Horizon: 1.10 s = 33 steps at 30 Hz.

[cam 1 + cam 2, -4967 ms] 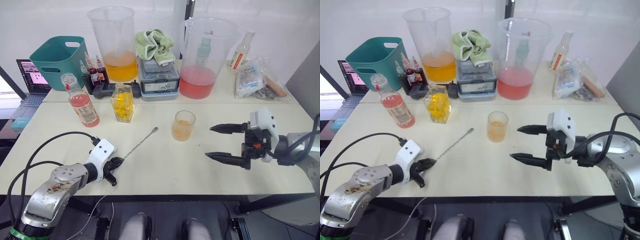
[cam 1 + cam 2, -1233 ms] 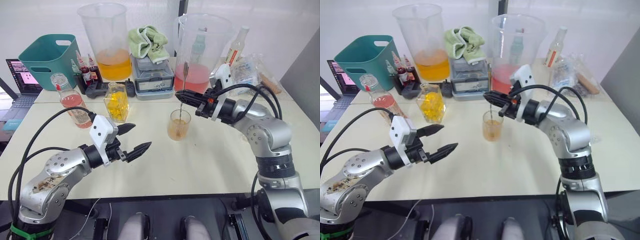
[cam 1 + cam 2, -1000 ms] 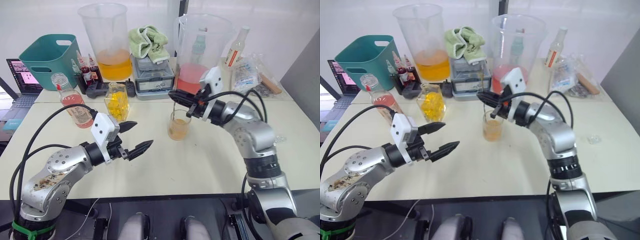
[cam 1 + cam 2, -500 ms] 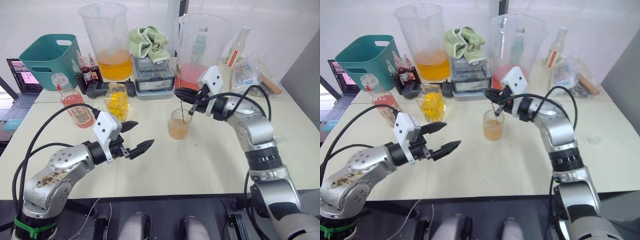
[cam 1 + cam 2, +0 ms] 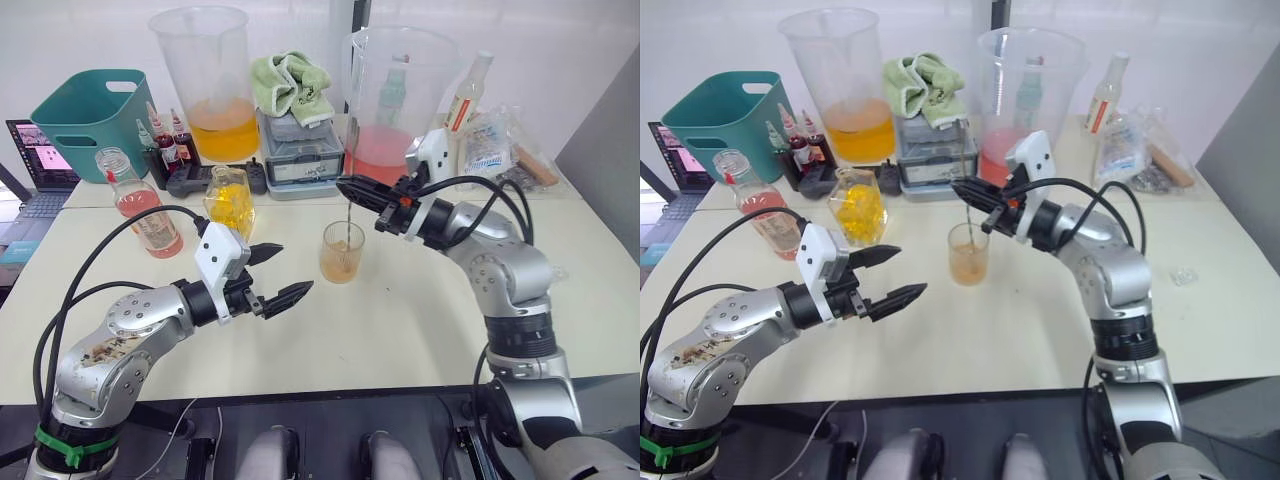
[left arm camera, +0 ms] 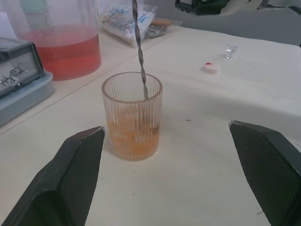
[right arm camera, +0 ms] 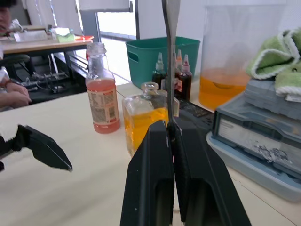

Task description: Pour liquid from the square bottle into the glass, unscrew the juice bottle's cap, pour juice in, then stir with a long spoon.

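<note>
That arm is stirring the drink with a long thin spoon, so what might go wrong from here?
Three things seem possible. The right gripper pinches the long spoon high on its stem, so a wide sweep could lever the glass over and spill it. The glass stands free on the table; nothing steadies it, since the open left gripper hangs apart from it. The juice bottle stands uncapped nearby, so a stray arm move could knock it over.
</note>
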Each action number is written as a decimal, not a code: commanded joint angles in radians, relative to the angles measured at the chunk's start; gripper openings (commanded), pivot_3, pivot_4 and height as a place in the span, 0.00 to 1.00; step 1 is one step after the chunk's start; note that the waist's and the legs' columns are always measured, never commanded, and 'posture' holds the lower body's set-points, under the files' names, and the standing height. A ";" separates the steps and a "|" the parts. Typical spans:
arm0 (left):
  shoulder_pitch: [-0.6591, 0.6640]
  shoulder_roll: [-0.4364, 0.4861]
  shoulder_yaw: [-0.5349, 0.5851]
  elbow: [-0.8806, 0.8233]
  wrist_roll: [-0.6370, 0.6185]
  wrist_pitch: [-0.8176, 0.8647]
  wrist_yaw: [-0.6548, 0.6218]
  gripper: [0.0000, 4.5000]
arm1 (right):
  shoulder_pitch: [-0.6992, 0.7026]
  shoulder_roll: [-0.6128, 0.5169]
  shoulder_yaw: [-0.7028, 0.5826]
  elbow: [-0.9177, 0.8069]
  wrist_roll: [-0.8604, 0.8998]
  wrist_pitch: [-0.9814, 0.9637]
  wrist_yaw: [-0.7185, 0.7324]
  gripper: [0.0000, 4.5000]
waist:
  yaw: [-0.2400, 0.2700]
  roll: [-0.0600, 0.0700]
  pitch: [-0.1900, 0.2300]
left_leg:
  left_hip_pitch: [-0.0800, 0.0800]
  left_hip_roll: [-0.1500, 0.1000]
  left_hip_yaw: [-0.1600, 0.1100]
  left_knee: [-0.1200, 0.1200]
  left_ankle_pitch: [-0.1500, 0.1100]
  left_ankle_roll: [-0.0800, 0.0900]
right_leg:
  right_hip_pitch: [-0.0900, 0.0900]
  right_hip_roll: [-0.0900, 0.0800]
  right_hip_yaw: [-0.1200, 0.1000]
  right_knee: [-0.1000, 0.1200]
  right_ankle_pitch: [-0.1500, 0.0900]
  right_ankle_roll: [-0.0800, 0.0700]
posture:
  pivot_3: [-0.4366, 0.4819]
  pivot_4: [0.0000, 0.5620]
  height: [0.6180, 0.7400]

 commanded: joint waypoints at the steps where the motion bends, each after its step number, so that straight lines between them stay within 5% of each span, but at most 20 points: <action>1: -0.014 0.010 0.007 -0.016 0.013 -0.019 -0.009 0.99 | -0.018 0.002 0.010 0.025 -0.077 -0.106 -0.035 0.00 | 0.004 0.000 0.000 | 0.000 0.000 0.000 0.000 0.000 0.000 | 0.000 0.000 0.000 0.000 0.000 0.000 | 0.48 0.27 0.97; 23: 0.016 0.011 -0.031 -0.015 0.074 -0.051 -0.051 0.99 | -0.058 0.022 0.000 0.029 -0.029 -0.098 -0.003 0.00 | 0.004 0.000 0.000 | 0.001 0.000 0.000 0.000 0.001 -0.001 | 0.001 0.000 0.000 0.000 0.000 0.000 | 0.48 0.27 0.97; 33: 0.041 0.005 -0.033 -0.024 0.103 -0.068 -0.058 0.99 | -0.104 -0.087 0.004 0.009 -0.030 0.014 0.055 0.00 | 0.005 0.000 0.000 | 0.001 0.000 0.000 0.000 0.000 -0.001 | 0.001 0.000 0.000 0.000 0.000 0.000 | 0.48 0.27 0.97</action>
